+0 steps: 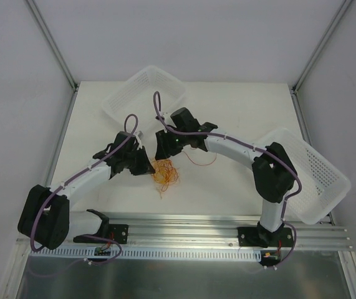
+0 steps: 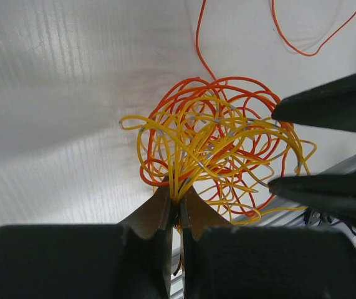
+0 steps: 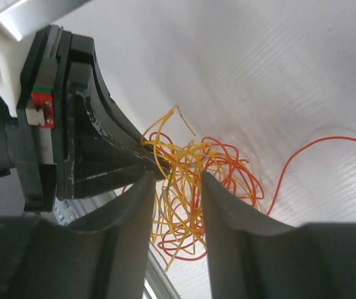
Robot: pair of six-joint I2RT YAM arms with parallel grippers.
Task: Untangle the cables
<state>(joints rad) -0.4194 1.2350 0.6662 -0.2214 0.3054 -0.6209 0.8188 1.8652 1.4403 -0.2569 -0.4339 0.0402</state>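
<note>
Against the white table (image 1: 240,187), left fingers (image 2: 154,216) clamp the cables (image 2: 215,143); right fingers (image 3: 227,212) stand apart astride them.

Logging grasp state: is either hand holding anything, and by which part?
Left hand pinches several yellow strands at the edge of the cables; right hand open astride them, gripping nothing.

The left arm (image 1: 84,177) and the right arm (image 1: 234,147) both have white round links and bulky black joints (image 1: 43,215). A thin purple cable (image 1: 129,119) runs along each arm. The left gripper (image 3: 148,168) is black, with a small red part (image 3: 40,99) on its side. The right gripper (image 3: 176,184) has dark grey curved fingers (image 3: 125,224).
</note>
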